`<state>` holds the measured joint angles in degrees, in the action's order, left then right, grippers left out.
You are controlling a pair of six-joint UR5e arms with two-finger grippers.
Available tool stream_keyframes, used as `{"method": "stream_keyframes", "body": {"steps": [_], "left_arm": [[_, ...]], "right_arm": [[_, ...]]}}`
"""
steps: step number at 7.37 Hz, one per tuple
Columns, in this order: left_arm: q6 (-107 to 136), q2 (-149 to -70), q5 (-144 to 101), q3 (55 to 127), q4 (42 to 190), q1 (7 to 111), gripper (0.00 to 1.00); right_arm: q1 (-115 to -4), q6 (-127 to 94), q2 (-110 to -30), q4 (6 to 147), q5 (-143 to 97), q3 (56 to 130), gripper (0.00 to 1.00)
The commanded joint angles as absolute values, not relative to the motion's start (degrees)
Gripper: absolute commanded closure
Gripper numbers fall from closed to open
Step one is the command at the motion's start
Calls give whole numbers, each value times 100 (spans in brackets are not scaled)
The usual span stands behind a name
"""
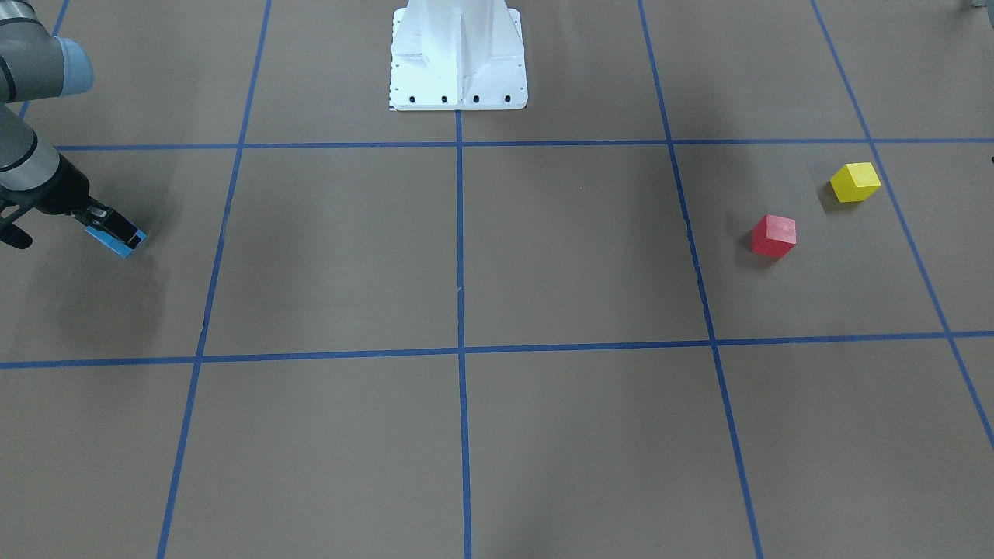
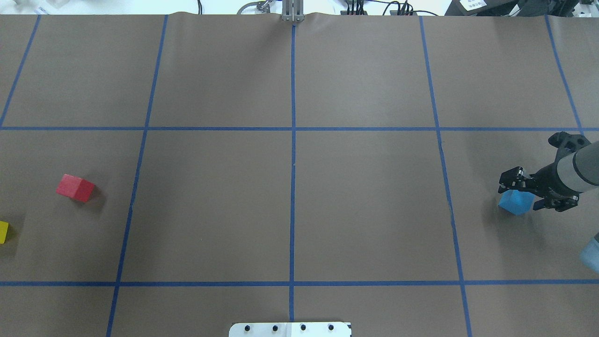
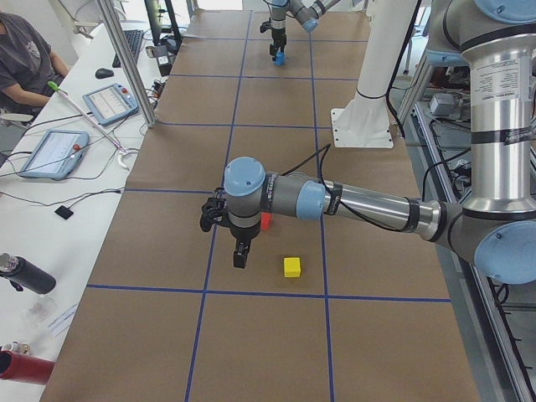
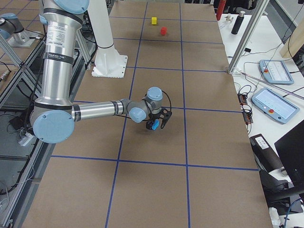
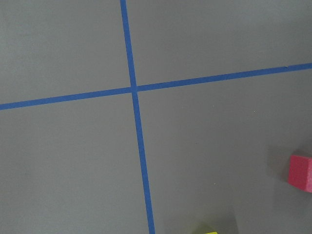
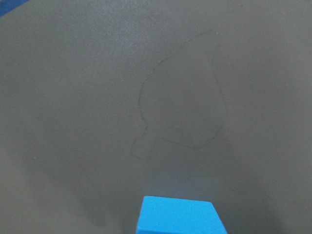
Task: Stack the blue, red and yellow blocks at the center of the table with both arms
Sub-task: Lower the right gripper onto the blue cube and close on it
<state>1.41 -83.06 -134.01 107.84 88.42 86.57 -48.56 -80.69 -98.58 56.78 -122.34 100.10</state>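
Right claw (image 2: 514, 189) of mine is just closing around the blue block (image 2: 515, 202), still resting on the table (image 2: 365, 210) at 3 o'clock. The red block (image 2: 75, 187) and yellow block (image 2: 3, 232) wait at 9. The grip is not yet closed on the blue block.

Table (image 2: 365, 210): wide, flat, matte brown surface.
Tape lines (image 2: 293, 187): thin and blue, marking the surface into large squares.
Red block (image 2: 75, 187): flat on the surface toward the robot's left end, clear of the lines.
Yellow block (image 1: 854, 182): same square, near the red one but apart, further toward that end.
Base plate (image 1: 458, 93): white, bolted, at the robot's edge on the centre line.
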Motion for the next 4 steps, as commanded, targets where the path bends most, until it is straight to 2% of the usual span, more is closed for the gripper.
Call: {"method": "stream_keyframes", "body": {"steps": [1, 2, 4], "left_arm": [[141, -8306, -13395, 10784, 8842, 8657, 0], [141, -8314, -13395, 10793, 8842, 8657, 0], [149, -8314, -13395, 10802, 8842, 8657, 0]], "right_arm": [[-4869, -8060, -9879, 5669, -12243, 10011, 92], [-4869, -8042, -9905, 5652, -12261, 10046, 100], [-4895, -8051, -9870, 5730, -12366, 10387, 100]]}}
